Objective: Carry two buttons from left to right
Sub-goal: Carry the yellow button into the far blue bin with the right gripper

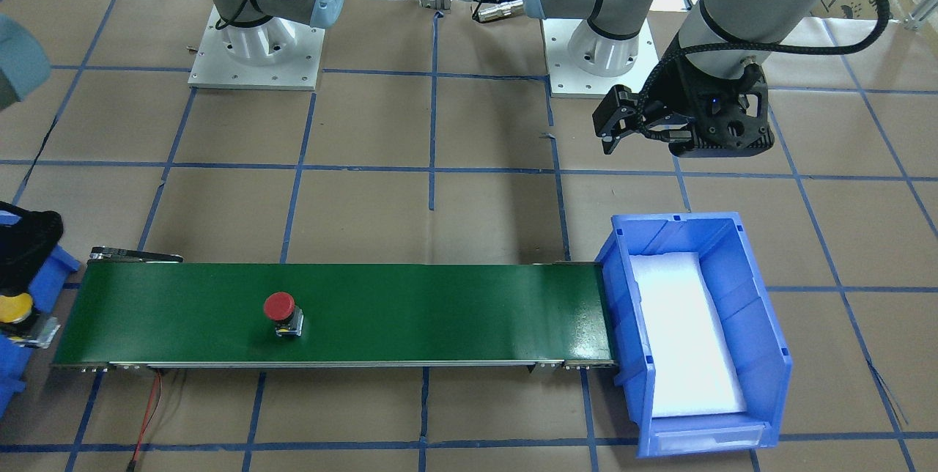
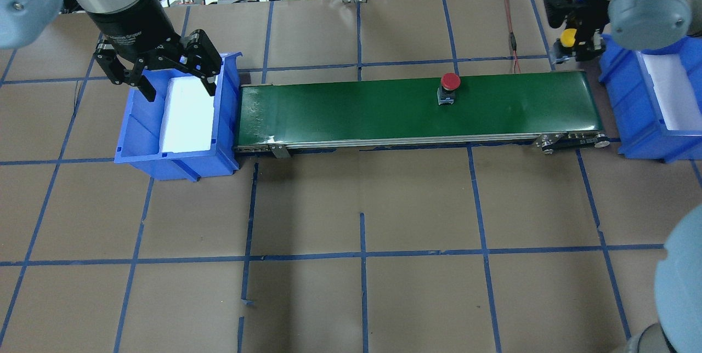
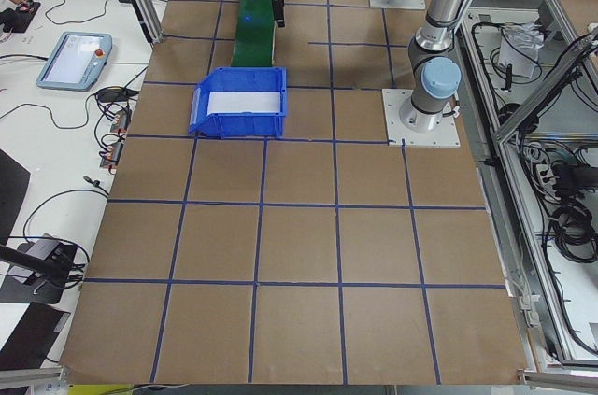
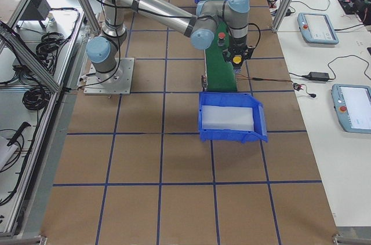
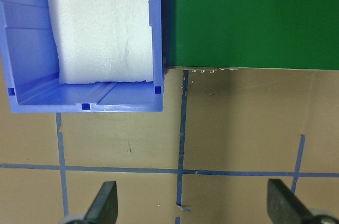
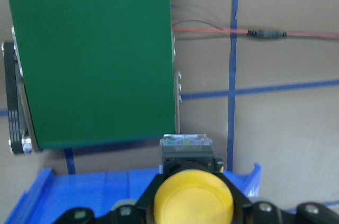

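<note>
The red button (image 2: 449, 87) stands upright on the green conveyor belt (image 2: 384, 112), right of its middle; it also shows in the front view (image 1: 281, 308). My right gripper (image 2: 573, 46) is shut on the yellow button (image 2: 568, 36) and holds it in the air by the belt's right end, at the corner of the right blue bin (image 2: 630, 95). The right wrist view shows the yellow cap (image 6: 193, 200) between the fingers, over the bin's rim. My left gripper (image 2: 180, 91) is open and empty above the left blue bin (image 2: 164, 164).
Both bins hold white foam liners. The left wrist view shows the left bin's wall (image 5: 85, 105) and the belt's end (image 5: 254, 17). A red wire (image 2: 513, 35) lies on the paper-covered table beyond the belt. Blue tape lines cross the table.
</note>
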`<state>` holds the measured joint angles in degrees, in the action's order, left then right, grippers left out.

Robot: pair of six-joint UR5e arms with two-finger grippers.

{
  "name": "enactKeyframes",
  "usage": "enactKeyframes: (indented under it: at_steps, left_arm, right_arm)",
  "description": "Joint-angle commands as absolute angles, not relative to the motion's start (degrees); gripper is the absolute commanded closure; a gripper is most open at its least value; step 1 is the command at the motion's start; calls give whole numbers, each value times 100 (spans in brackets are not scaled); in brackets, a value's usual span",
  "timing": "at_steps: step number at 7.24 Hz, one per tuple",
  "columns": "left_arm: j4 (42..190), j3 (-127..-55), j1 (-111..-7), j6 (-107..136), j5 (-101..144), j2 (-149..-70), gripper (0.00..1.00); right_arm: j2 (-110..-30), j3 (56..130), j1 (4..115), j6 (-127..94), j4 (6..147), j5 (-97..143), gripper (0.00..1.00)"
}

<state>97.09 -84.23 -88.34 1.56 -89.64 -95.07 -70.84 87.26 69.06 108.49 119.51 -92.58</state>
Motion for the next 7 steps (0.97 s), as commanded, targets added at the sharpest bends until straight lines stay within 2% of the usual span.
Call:
enactKeyframes:
  at_steps: [1, 3, 7]
  left_arm:
    - [9606, -8420, -8842, 158, -8947, -9510, 0]
    - [9615, -8429, -8842, 149, -9009, -9483, 0]
    - [9615, -8429, -8868, 158, -8965, -9519, 0]
  right_arm:
    - [-6997, 8631, 5920, 11808, 11936, -8940, 91]
    - [-6594, 8657, 5328, 13001, 11997, -8701, 90]
    - [-5732, 8622, 4826, 13342, 12594, -8798, 90]
